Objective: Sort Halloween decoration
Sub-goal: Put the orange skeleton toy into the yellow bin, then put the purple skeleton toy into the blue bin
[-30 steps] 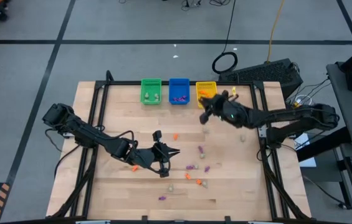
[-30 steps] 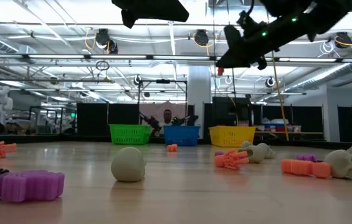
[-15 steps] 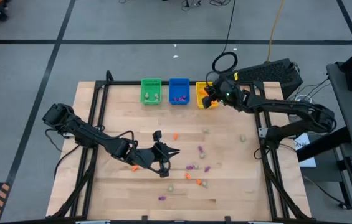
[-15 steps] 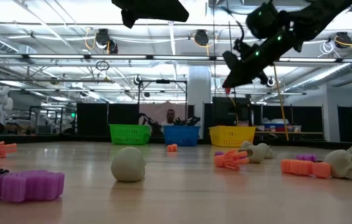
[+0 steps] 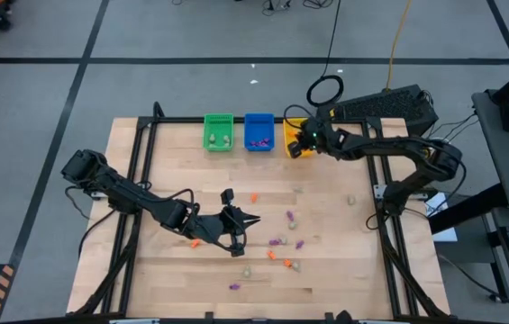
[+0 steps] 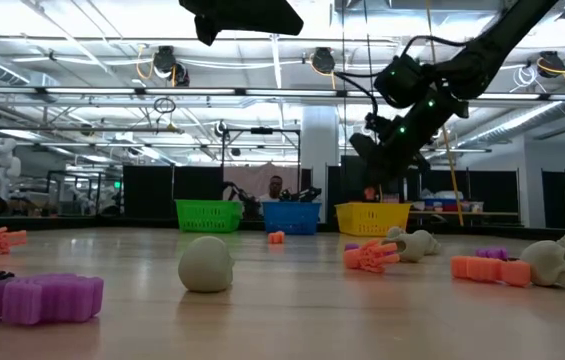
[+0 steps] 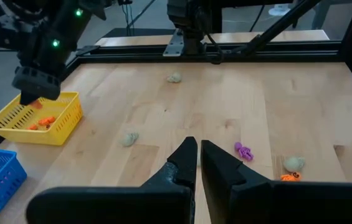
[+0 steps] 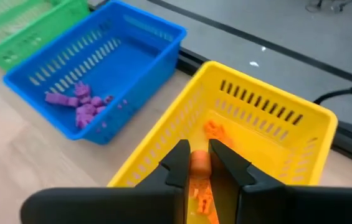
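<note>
From above, the right gripper point(image 5: 295, 144) hangs over the yellow bin point(image 5: 290, 127) at the far edge of the table point(image 5: 353, 252), with the blue bin point(image 5: 259, 131) just beside it and the green bin point(image 5: 219, 131) beyond that. The left gripper point(image 5: 250, 219) sits well apart from them, high over the middle of the table, its fingers pressed together and holding nothing. Loose Halloween decoration point(image 5: 278, 241) in orange, purple and pale beige lies scattered just ahead of the left gripper and toward the near edge

At table height, the right gripper point(image 6: 370, 176) hovers directly above the yellow bin point(image 6: 372, 217), clear of its rim. A pale skull point(image 6: 206, 264), a purple piece point(image 6: 32, 298) and orange pieces point(image 6: 370, 256) lie in the foreground

The left wrist view shows the left gripper point(image 7: 196, 151) with only a thin slit between its fingertips and nothing in it. A purple trinket point(image 7: 243, 150) lies just beyond its tips, a pale one point(image 7: 294, 163) off to the side. Farther off, the right gripper point(image 7: 36, 94) hangs above the yellow bin point(image 7: 57, 127), an orange bit at its tips

The right wrist view shows the right gripper point(image 8: 198, 155) pinched on an orange trinket point(image 8: 199, 162), held over the inside of the yellow bin point(image 8: 269, 112). More orange pieces point(image 8: 214, 130) lie in the bin below. Purple trinkets point(image 8: 79, 106) lie in the blue bin point(image 8: 138, 37) alongside
</note>
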Robot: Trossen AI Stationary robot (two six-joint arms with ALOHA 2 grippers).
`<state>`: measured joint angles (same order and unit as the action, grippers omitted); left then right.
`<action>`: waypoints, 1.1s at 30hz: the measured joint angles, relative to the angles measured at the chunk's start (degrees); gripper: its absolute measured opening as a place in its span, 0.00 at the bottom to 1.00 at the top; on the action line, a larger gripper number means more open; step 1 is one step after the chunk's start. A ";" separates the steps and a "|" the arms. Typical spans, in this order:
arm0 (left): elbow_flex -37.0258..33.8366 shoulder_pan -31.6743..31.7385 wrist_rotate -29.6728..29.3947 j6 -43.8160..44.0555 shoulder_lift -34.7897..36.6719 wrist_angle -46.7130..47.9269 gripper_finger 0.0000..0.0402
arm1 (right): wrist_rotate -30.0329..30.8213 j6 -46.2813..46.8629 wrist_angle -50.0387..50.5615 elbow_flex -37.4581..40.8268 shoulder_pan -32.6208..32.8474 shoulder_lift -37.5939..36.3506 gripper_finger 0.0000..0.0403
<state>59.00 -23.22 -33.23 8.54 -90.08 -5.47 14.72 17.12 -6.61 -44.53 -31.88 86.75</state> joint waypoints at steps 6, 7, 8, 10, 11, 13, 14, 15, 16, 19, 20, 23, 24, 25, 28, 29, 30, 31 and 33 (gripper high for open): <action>0.00 -0.07 0.02 0.04 0.00 0.04 0.06 | 0.08 1.69 0.97 0.00 -1.39 0.14 0.17; 0.00 -0.06 0.04 0.06 0.00 0.04 0.06 | 0.01 1.67 1.45 0.00 -1.58 -0.29 0.19; 0.00 -0.07 0.04 0.08 0.00 0.07 0.06 | 0.00 1.45 1.65 0.00 -1.69 -0.92 0.22; 0.00 -0.07 0.07 0.15 0.00 0.31 0.06 | -0.02 0.84 1.42 0.00 -1.70 -2.65 0.27; 0.00 -0.19 0.10 0.17 0.00 0.45 0.06 | -0.02 0.45 1.92 0.00 -1.70 -3.85 0.30; 0.00 -0.31 0.13 0.17 0.00 0.50 0.06 | 0.00 -0.24 3.26 0.00 -1.33 -6.68 0.35; 0.00 -0.52 0.13 0.17 0.00 0.57 0.06 | -0.02 -0.60 3.71 0.00 -1.01 -8.32 0.37; 0.00 -0.80 0.13 0.19 0.00 0.82 0.06 | -0.26 -1.31 5.14 0.00 -0.52 -10.34 0.39; 0.00 -1.16 0.13 0.27 0.00 1.35 0.06 | -1.18 -2.14 6.81 0.00 0.14 -12.48 0.41; 0.00 -2.78 0.26 1.72 0.35 4.82 0.06 | -2.82 -3.24 11.95 0.00 4.21 -19.71 0.44; 0.00 -3.40 0.56 2.35 0.73 6.42 0.06 | -3.04 -3.23 14.22 0.00 6.40 -22.25 0.45; 0.07 -4.83 2.91 5.74 1.07 10.10 0.06 | -2.85 -1.45 21.25 0.48 15.81 -29.54 0.44; 0.04 -5.27 3.31 7.07 0.95 11.93 0.06 | -2.71 -0.46 23.03 1.07 19.92 -31.69 0.44; 0.00 -5.69 3.36 8.12 0.86 13.39 0.06 | -2.63 0.78 24.03 1.90 23.67 -33.49 0.44; 0.02 -6.44 3.41 11.64 0.90 16.82 0.06 | -1.05 5.79 25.17 4.68 34.75 -37.40 0.43; 0.02 -6.54 3.43 12.81 0.87 18.33 0.06 | -0.30 7.37 24.75 5.68 38.01 -38.16 0.43; 0.02 -6.60 3.51 14.14 0.77 19.69 0.06 | 0.86 8.68 24.20 6.69 41.12 -38.47 0.43; 0.00 -6.70 3.72 15.61 0.68 20.85 0.06 | 2.41 9.81 23.64 7.84 44.41 -38.50 0.43; 0.00 -6.98 4.46 18.23 0.71 22.17 0.06 | 5.71 11.26 21.38 10.38 49.80 -37.82 0.43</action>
<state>59.00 -30.20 -28.77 26.76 -89.38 16.69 20.43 28.38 14.77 -34.15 17.92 48.93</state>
